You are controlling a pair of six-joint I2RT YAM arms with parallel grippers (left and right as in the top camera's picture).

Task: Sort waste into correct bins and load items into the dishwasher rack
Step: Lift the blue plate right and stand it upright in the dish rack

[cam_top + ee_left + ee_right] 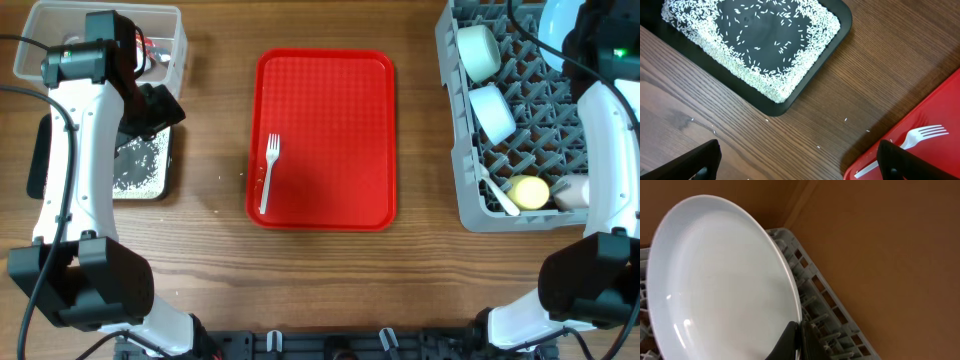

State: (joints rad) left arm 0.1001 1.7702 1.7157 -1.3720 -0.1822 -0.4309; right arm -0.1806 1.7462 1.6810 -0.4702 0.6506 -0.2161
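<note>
White plastic fork (268, 172), lying near-to-far along the red tray's (340, 130) left side, sits rightward of the nearer, spread-fingered empty left gripper (797, 152), while the right gripper (799, 336) clamps the light-blue plate (720, 285) above the dishwasher rack (462, 210).

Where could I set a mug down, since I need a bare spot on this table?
Wood between red tray and rack is bare; tray right of the fork too. Grains dot the wood by the black tray. Rack is crowded.
</note>
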